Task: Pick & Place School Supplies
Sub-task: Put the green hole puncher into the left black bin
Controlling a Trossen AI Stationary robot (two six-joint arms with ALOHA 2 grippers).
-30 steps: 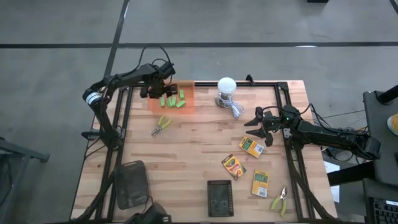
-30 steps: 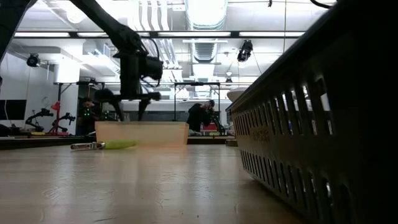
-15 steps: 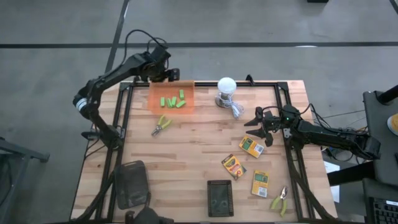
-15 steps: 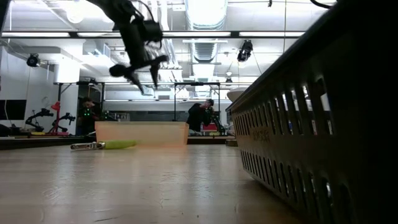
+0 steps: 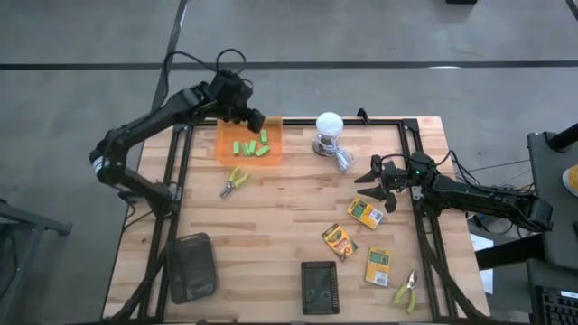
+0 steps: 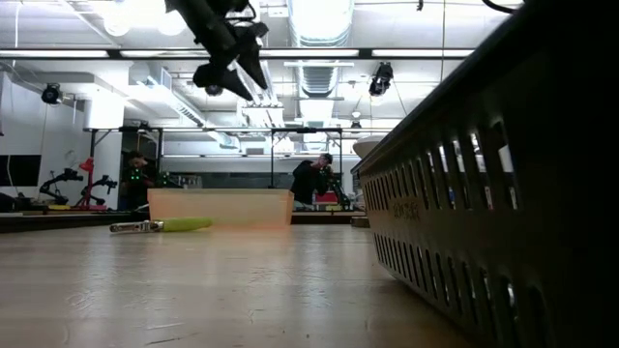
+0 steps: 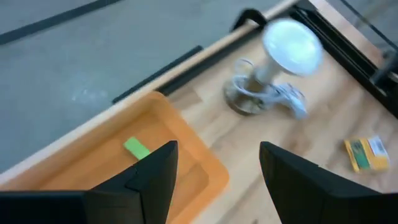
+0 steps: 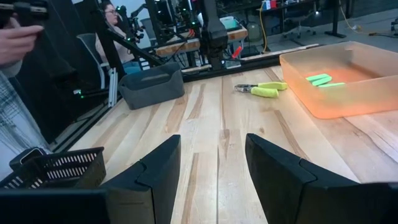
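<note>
Left gripper (image 5: pixel 255 120) risen off tray (image 5: pixel 226 151), fingers apart, empty. Five blocks (image 5: pixel 251 145) in tray. Right gripper (image 5: pixel 374 176) parted, empty, hovering near crayon box (image 5: pixel 365 212). Box likely light, flat, stiff card; pinch across narrow edges. Pliers (image 5: pixel 235 181) beside tray.

Green blocks (image 5: pixel 252 146) in orange tray (image 5: pixel 224 142)

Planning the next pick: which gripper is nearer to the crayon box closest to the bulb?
Right. The right gripper hovers just beside that crayon box, jaws open. The left gripper is far across the table, above the orange tray.
</note>
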